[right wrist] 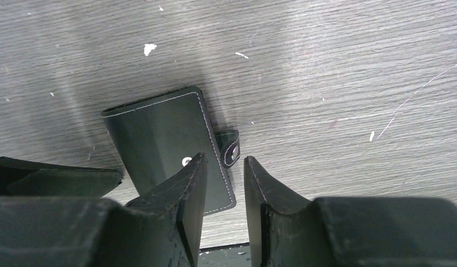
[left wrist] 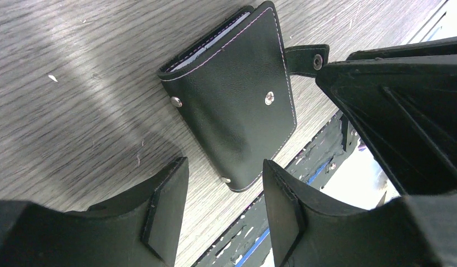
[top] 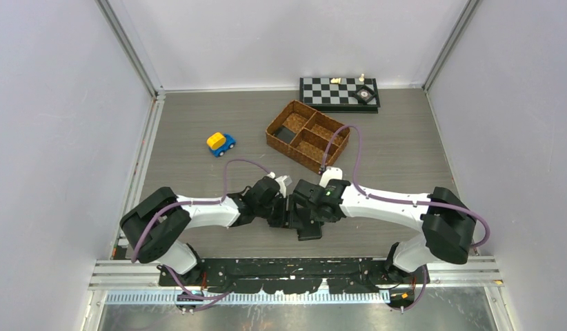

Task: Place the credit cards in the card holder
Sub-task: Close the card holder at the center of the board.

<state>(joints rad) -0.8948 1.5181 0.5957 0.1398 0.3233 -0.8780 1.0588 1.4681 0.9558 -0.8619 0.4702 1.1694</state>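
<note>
The card holder [left wrist: 234, 105] is a black leather wallet, lying shut on the wooden table near its front edge, with its snap tab [left wrist: 307, 57] undone and sticking out. Pale edges show between its covers; I cannot tell whether they are sleeves or credit cards. No loose credit cards show. My left gripper [left wrist: 223, 206] hovers just short of the holder, open and holding nothing. My right gripper [right wrist: 223, 194] hangs over the holder [right wrist: 165, 139] beside the tab [right wrist: 229, 147], its jaws a narrow gap apart with nothing between them. In the top view both grippers meet over the holder [top: 308, 227].
A brown wicker divided basket [top: 308, 134] stands behind the grippers, with something dark and flat in one compartment. A blue and yellow toy car [top: 220, 143] sits to its left. A chessboard [top: 339, 92] lies at the back wall. The black front rail [top: 294, 269] runs close below the holder.
</note>
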